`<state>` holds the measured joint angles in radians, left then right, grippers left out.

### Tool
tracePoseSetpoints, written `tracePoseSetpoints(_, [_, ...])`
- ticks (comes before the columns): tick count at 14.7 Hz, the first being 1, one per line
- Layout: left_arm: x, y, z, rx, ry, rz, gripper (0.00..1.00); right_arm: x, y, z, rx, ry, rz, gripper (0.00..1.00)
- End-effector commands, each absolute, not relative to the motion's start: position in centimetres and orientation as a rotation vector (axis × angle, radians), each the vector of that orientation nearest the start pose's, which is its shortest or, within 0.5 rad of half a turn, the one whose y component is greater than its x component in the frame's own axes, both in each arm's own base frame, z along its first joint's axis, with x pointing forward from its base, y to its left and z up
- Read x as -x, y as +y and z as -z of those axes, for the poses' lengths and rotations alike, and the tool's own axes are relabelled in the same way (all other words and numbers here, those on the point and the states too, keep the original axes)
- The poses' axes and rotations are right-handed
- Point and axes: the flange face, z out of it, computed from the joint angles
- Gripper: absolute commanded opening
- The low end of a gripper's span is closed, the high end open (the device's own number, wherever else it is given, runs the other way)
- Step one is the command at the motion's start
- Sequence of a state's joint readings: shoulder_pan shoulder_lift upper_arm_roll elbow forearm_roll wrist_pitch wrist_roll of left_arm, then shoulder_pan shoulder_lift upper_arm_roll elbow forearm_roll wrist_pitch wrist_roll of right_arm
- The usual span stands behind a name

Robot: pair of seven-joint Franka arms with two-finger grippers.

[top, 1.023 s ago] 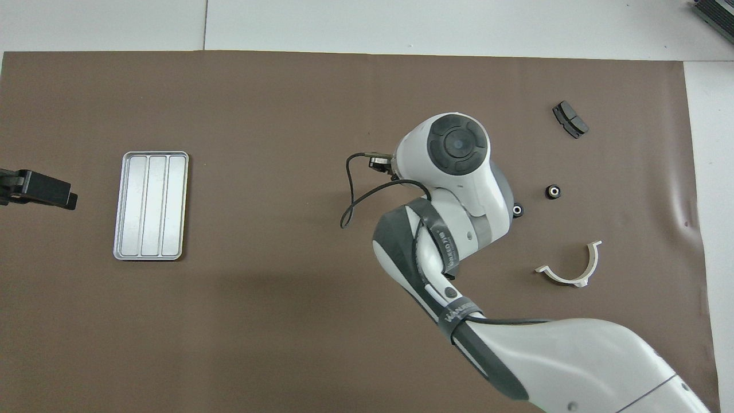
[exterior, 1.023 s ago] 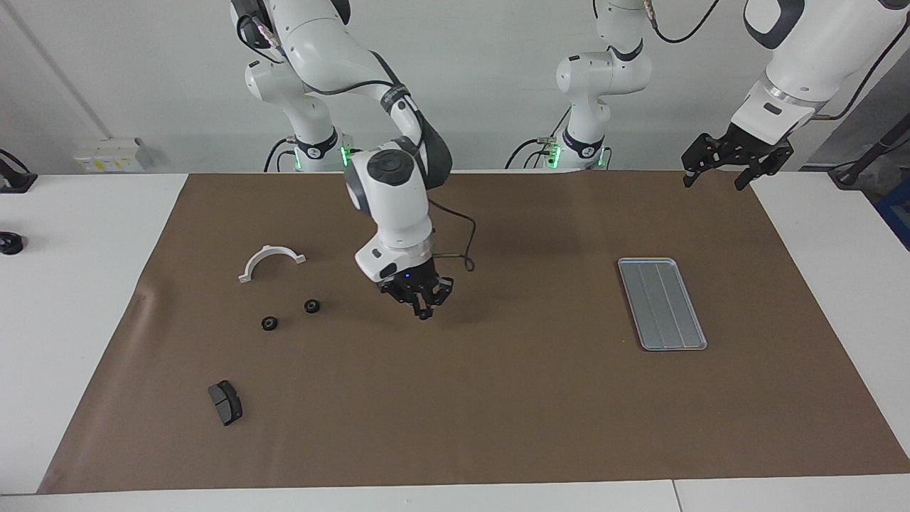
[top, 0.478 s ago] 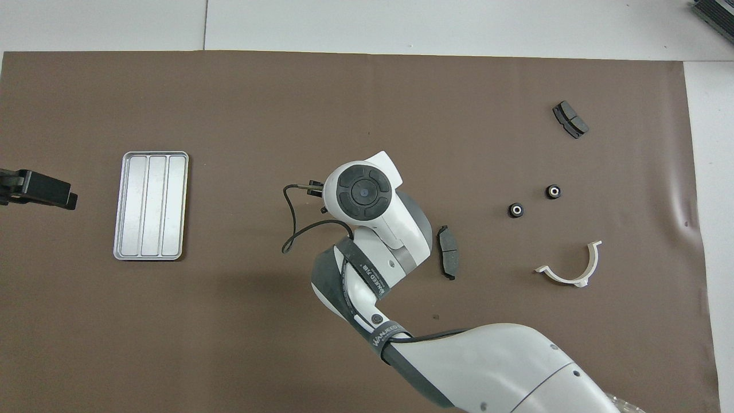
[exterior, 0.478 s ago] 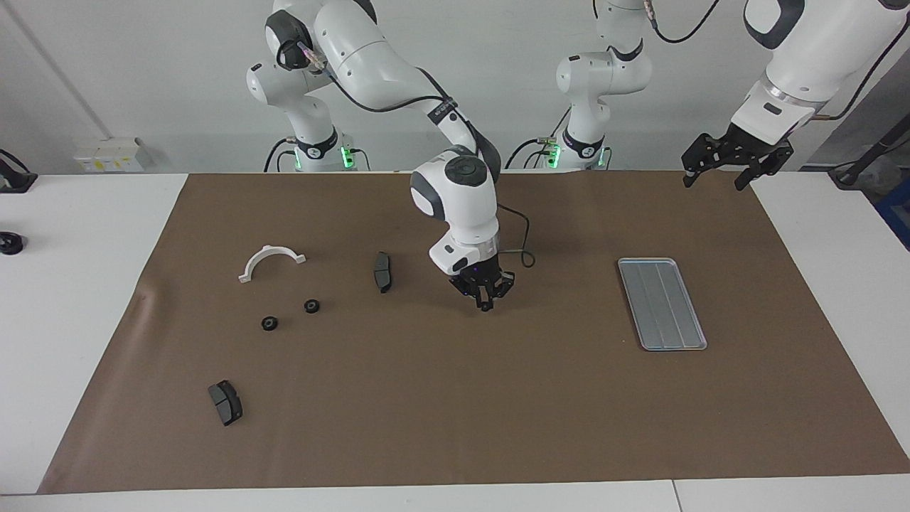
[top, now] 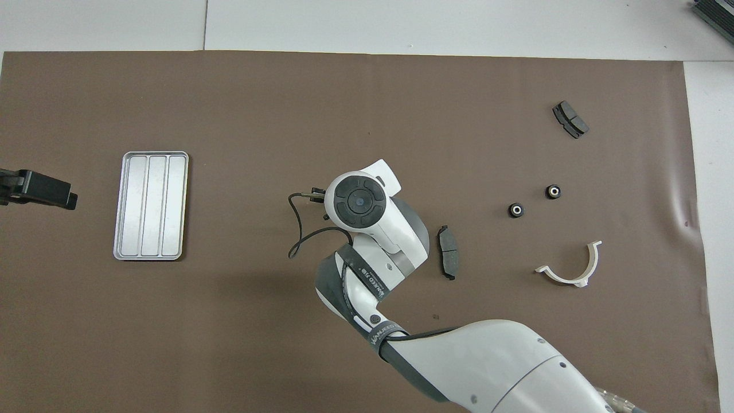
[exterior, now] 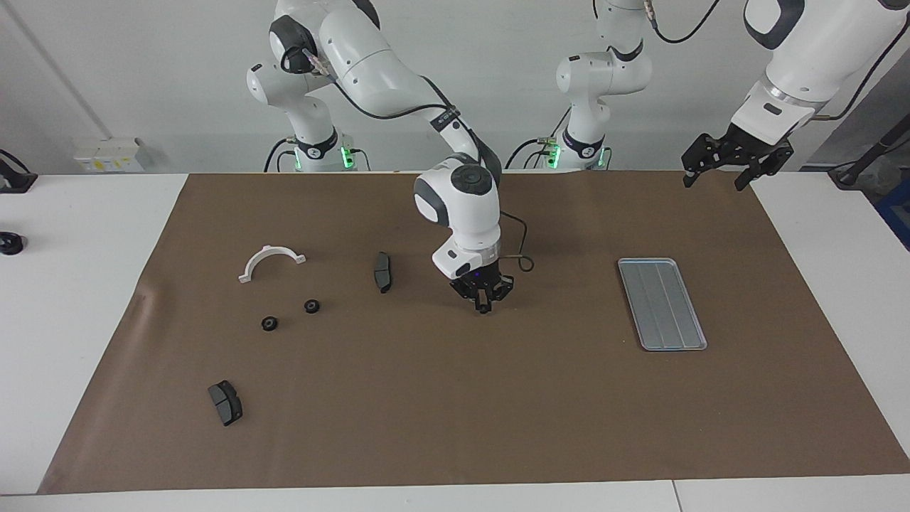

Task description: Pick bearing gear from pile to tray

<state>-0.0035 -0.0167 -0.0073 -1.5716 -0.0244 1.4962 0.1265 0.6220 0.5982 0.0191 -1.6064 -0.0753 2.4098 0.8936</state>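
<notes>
The pile lies toward the right arm's end of the mat: two small black bearing gears [exterior: 311,306] [exterior: 269,323], seen from above too [top: 516,210] [top: 553,191], a white half-ring bracket [exterior: 270,262] and dark curved pads [exterior: 382,272] [exterior: 225,402]. My right gripper [exterior: 483,307] hangs just above the bare middle of the mat, between pile and tray, fingers opening and empty. In the overhead view its wrist [top: 358,201] mostly hides them. The silver grooved tray [exterior: 661,304] [top: 150,205] holds nothing. My left gripper [exterior: 718,174] [top: 37,192] waits open, raised beside the tray.
A brown mat [exterior: 455,427] covers most of the white table. A black cable [top: 298,235] loops from the right wrist. One pad [top: 447,258] lies close beside the right arm's forearm.
My right gripper swung from beside the two gears toward the tray, uncovering a pad, and sank lower, still moving. The left arm has not moved.
</notes>
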Motion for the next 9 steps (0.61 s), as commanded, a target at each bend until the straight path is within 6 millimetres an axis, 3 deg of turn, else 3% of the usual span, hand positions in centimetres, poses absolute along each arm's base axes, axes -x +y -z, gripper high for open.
tracePoseSetpoints(1, [-53.5,-0.5,-62.8,3.157,0.220,-0.097,1.00,-58.9,39.4,-33.6,3.000,0.374,0.361,1.00])
tracePoseSetpoints(3, [-53.5,-0.5,-62.8,3.157,0.220,-0.097,1.00,-61.5,33.8,-37.2,2.996,0.440,0.395,1.00])
tracePoseSetpoints(5, [-53.5,-0.5,-62.8,3.157,0.220,-0.097,1.00,-63.1,28.7,-39.5,3.063,0.324,0.377,1.00])
tracePoseSetpoints(9, [-53.5,-0.5,-62.8,3.157,0.220,-0.097,1.00,-65.1,18.4,-40.7,3.171,0.062,0.259,1.00])
